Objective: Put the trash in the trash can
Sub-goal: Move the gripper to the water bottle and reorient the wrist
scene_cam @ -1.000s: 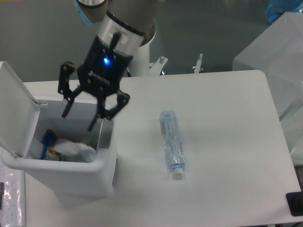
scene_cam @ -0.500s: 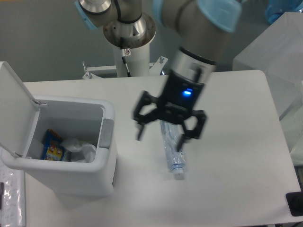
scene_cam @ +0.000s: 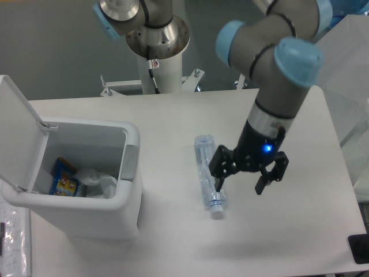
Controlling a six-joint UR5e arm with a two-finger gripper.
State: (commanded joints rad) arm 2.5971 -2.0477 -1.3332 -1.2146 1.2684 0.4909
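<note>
One slim clear bottle (scene_cam: pixel 208 176) lies flat, cap nearest

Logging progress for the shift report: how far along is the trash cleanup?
Done: the plastic bag lies inside the open trash can. In hand: nothing; the open gripper hangs beside the water bottle. Left: grasp that bottle, lying on the table, and bin it.

The trash can (scene_cam: pixel 86 213) and tabletop (scene_cam: pixel 288 231) are white. The water bottle (scene_cam: pixel 206 173) is clear with a bluish tint. The hand (scene_cam: pixel 239 184) is black with a blue light, and the snack packet (scene_cam: pixel 60 183) is blue and yellow.
</note>
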